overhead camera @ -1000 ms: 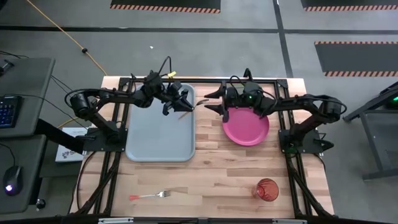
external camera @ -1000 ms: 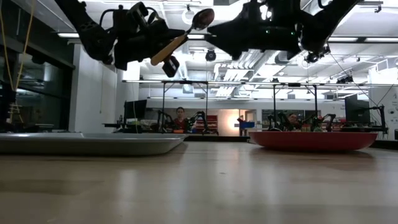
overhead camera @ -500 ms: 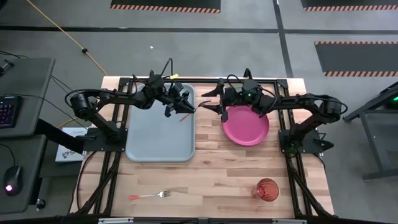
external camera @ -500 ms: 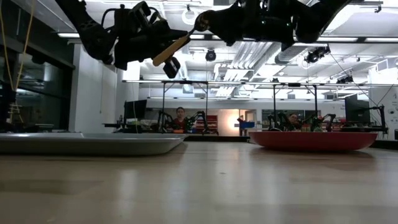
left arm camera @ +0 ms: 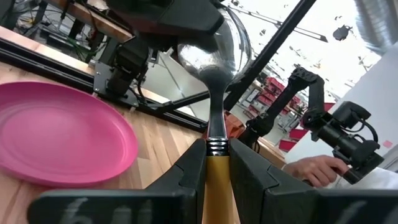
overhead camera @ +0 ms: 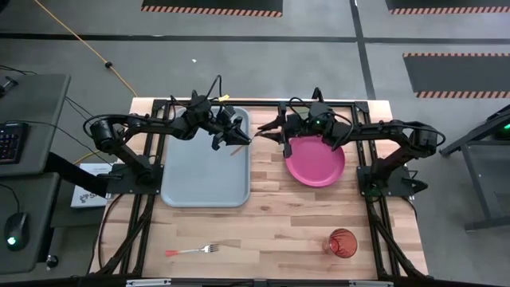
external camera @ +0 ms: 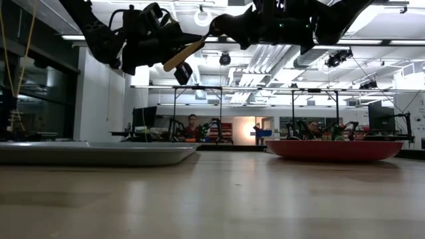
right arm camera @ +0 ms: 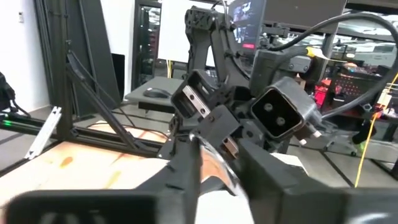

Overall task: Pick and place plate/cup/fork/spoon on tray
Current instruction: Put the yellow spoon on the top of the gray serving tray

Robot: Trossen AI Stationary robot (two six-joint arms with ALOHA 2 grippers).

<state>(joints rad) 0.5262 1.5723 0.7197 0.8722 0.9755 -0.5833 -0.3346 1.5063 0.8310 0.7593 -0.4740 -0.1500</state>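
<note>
The spoon (overhead camera: pixel 241 142), silver bowl and orange-tan handle, hangs in the air over the right rim of the blue-grey tray (overhead camera: pixel 199 171). My left gripper (overhead camera: pixel 233 137) is shut on its handle. My right gripper (overhead camera: pixel 260 132) is closing on its bowl (external camera: pixel 214 25). The pink plate (overhead camera: pixel 316 163) lies on the table just right of the tray. The red-handled fork (overhead camera: pixel 191 250) and the red-orange cup (overhead camera: pixel 343 241) sit near the table's near edge. My left gripper pinches the spoon's orange-tan handle (left arm camera: pixel 217 182) between its two fingers, just behind the metal neck. The fingers come from the table's left and lie along the handle. The spoon is clear of the tray, its bowl end tilted upward (external camera: pixel 199 41). My right gripper closes on the spoon's silver bowl (right arm camera: pixel 215 170) from the table's right side, roughly level. One dark finger (left arm camera: pixel 168 15) covers the bowl's far end. The bowl sits between the two fingers, well above the table.
Bare wood spans the table's middle and near half between the fork and the cup. Black frame rails run along the table's far edge (overhead camera: pixel 263 102). People sit in the room beyond the table (external camera: pixel 192 125).
My right gripper has moved toward the table's left, up to the spoon's bowl, and its fingers are closing around it. My left gripper has kept the spoon in nearly the same place above the tray's right rim.
</note>
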